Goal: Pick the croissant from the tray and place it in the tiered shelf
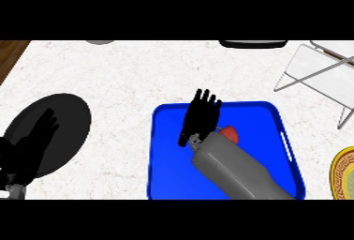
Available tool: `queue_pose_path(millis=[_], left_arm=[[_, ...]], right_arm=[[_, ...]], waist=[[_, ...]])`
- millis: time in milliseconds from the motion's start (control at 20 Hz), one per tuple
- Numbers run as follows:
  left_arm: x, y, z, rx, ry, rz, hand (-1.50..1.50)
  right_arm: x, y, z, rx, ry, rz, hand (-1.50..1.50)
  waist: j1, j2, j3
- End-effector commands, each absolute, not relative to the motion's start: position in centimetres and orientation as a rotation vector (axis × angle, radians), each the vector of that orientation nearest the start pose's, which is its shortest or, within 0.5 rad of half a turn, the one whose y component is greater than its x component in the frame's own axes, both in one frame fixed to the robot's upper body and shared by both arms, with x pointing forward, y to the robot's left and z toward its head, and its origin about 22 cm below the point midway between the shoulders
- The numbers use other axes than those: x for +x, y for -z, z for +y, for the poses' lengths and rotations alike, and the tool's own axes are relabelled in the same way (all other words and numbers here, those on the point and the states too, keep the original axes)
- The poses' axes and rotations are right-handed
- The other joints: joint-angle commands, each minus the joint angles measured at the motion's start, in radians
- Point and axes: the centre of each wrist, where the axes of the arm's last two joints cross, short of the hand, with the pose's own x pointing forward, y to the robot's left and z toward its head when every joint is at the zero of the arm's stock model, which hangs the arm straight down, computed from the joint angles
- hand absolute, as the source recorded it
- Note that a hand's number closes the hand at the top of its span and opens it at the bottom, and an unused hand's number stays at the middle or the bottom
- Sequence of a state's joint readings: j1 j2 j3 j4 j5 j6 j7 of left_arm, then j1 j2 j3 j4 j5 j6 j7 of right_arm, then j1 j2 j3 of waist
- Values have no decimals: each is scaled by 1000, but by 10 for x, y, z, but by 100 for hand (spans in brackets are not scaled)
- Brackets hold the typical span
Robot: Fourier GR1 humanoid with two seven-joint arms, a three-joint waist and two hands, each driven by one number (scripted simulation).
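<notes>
Right hand (200,117) is over the glossy blue rectangular tray (166,159), fingers straight and close together, holding nothing. You see only a reddish-orange rounded piece (230,135) beside the wrist, behind the fingertips. It is probably the croissant; its long axis is hidden. The white-framed tiered shelf (311,70) lies up-right of the tray. Left hand (24,150) rests open, well left of the tray.

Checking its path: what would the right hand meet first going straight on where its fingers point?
Likely the blue tray's far rim, if the right hand is low enough; beyond, bare counter.
</notes>
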State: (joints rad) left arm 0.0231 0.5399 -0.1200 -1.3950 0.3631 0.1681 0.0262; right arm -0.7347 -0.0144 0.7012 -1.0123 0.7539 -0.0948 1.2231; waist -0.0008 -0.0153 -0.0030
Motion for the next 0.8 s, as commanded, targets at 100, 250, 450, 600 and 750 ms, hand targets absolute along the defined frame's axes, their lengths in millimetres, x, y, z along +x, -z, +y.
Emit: queue_pose_path(millis=[100,250,450,600,750], left_arm=[[233,5,352,268,42,-1330,0],[238,-3,359,285,27,-1330,0],[224,-1,351,252,33,-1324,0],[243,1,339,270,31,-1339,0],[224,5,359,259,41,-1341,0]], right_arm=[[312,-51,-10,-1151,-938,-564,-150],[316,-44,-20,-1160,-936,-529,-150],[320,-45,-28,-1158,-926,-521,-150],[296,-26,-22,-1170,-951,-529,-150],[305,-32,-33,-1165,-931,-561,-150]], waist=[[-3,10,1],[-13,9,2],[-1,9,3],[-6,11,3],[0,11,2]])
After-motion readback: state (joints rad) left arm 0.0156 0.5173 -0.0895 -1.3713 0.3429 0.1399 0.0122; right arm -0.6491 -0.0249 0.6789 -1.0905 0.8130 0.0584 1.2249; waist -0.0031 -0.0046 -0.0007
